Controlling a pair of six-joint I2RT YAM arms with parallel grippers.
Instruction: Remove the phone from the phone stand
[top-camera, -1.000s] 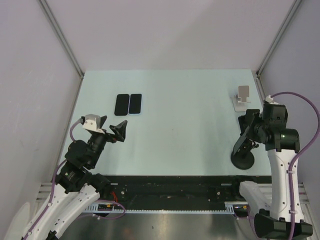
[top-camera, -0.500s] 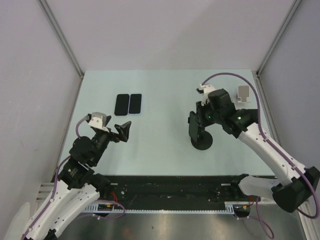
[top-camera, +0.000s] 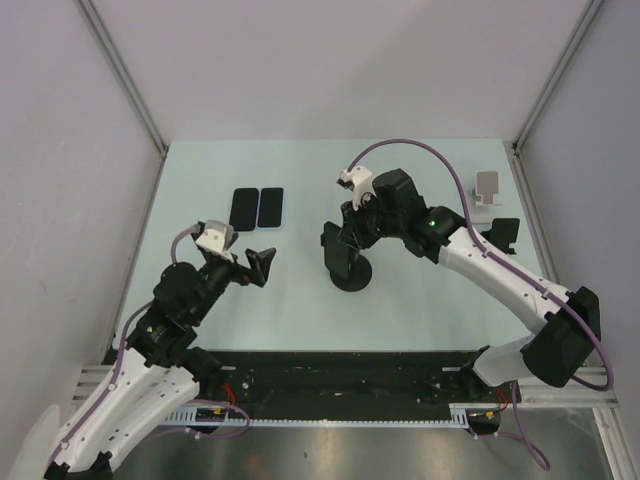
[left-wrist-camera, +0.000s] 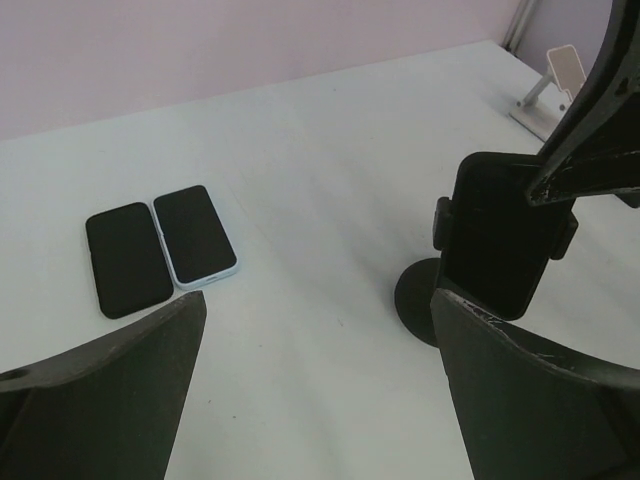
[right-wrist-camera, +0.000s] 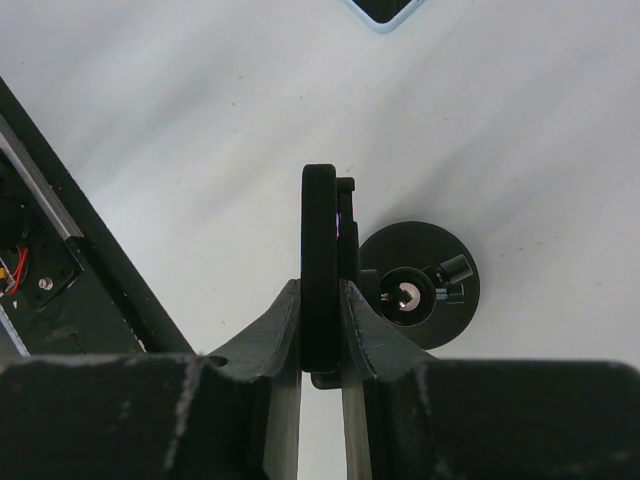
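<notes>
phone (left-wrist-camera: 503, 235) clamped upright in phone stand (top-camera: 350, 279), right end effector (right-wrist-camera: 320, 296) pinching it

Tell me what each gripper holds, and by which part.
The right gripper pinches the phone by its upper end, one finger on each face, while it sits in the phone stand. The left gripper is open and holds nothing.

We see a black phone (left-wrist-camera: 503, 240) on a black phone stand (top-camera: 351, 277), on a pale mint table (top-camera: 420, 180). Toward the far left corner lie a plain black handset (left-wrist-camera: 127, 258) and one edged in light blue (left-wrist-camera: 195, 233). A white-and-grey stand (top-camera: 486, 195) sits by the far right corner. The left arm (top-camera: 105, 422) and right arm (top-camera: 497, 277) are white with black joints, and a purple cable (top-camera: 400, 143) loops above the right one.
</notes>
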